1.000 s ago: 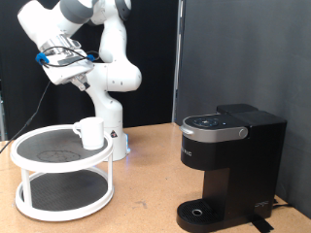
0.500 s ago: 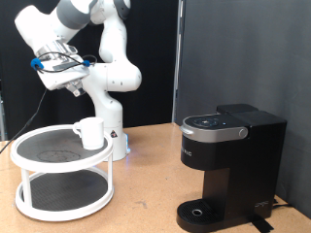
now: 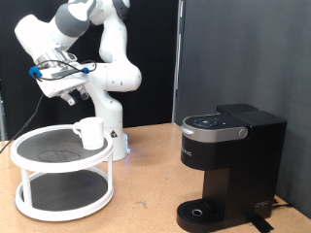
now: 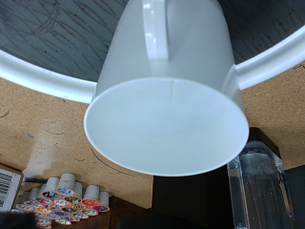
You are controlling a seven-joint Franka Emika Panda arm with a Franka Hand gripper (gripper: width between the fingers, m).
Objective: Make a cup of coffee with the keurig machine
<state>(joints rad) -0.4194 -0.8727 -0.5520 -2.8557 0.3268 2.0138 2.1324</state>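
Overhead, the tool (image 3: 66, 95), grip open, hangs well above the cup (image 3: 90, 132).

cup (image 3: 89, 132) on two-tier stand (image 3: 62, 176), keurig machine (image 3: 231, 165) at exterior view's right

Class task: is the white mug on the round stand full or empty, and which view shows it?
Empty. The wrist view looks into the mug and shows only bare white inside.
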